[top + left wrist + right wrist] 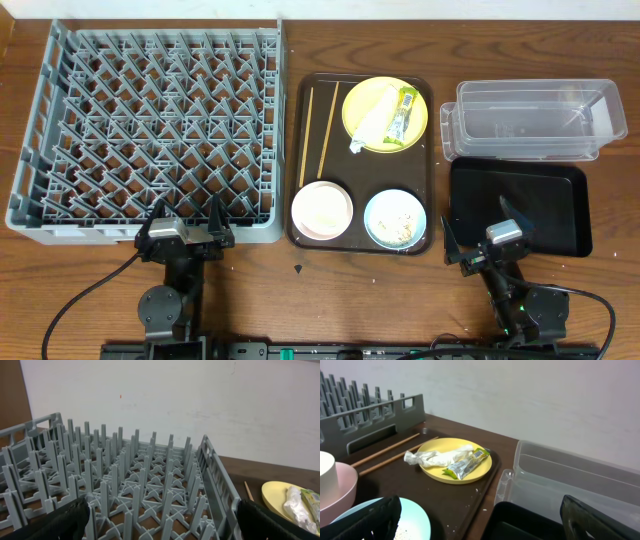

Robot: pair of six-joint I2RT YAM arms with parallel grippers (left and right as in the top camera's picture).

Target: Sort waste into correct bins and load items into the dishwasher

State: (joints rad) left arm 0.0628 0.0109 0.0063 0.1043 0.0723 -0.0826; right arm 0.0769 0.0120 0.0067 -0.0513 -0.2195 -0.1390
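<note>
On the brown serving tray (pixel 435 160), a yellow plate (pixel 362 132) holds a yellow-green wrapper (pixel 403 112) and white crumpled paper (pixel 372 122). Chopsticks (pixel 325 135) lie at its left. A white bowl (pixel 321 209) and a light-blue bowl (pixel 396 217) with rice scraps sit at its front. The grey dish rack (pixel 150 130) is at the left. The clear tub (pixel 530 120) and black tray (pixel 520 205) are at the right. My left gripper (pixel 185 228) is open at the rack's front edge. My right gripper (pixel 485 232) is open over the black tray's front left corner.
The rack's pegs (pixel 140 485) fill the left wrist view, with the plate's edge (pixel 277 497) at the right. In the right wrist view the plate (pixel 432 467), wrapper (pixel 465 465) and tub (pixel 570 480) lie ahead. Bare wooden table (pixel 330 300) runs along the front.
</note>
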